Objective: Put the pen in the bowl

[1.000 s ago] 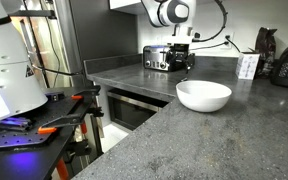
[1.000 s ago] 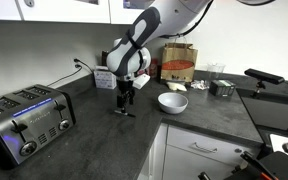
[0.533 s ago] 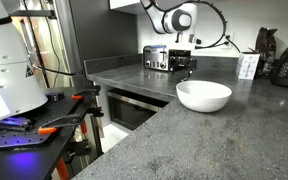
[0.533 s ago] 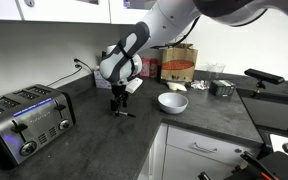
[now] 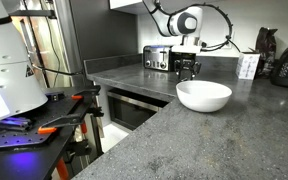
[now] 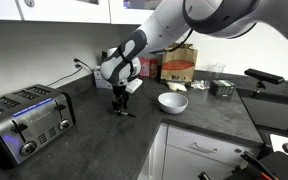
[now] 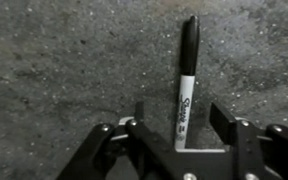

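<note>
Wrist view: tool straddles pen, jaws spread; bowl, toaster well apart.

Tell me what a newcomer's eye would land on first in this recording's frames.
The black Sharpie pen lies flat on the speckled dark countertop in the wrist view, between open fingers. In an exterior view the gripper hangs low over it, the white bowl stands close by, and a silver toaster sits in the foreground.

The counter looks speckled matt stone, the bowl smooth glossy white, the pen smooth dark plastic.
</note>
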`<state>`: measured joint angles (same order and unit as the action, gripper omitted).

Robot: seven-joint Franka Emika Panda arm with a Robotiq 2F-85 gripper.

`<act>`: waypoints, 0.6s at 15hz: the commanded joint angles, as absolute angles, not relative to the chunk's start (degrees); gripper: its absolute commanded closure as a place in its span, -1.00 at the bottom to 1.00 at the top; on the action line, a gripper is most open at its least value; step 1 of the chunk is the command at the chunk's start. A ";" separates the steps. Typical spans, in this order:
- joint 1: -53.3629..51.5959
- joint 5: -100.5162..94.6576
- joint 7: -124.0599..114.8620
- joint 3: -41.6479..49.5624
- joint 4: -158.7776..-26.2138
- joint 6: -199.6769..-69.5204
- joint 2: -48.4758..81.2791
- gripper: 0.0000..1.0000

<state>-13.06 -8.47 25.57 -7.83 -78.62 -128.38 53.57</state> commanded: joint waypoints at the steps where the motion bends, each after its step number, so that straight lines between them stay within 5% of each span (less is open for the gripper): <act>1: -12.76 -9.65 24.59 -8.24 -74.72 -124.20 55.24 0.20; 6: -12.53 -9.33 24.47 -8.40 -74.04 -123.41 55.20 0.94; 9: -12.24 -9.07 24.18 -8.41 -74.33 -123.47 54.81 0.94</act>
<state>-12.77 -8.47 25.57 -7.84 -75.55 -125.93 54.71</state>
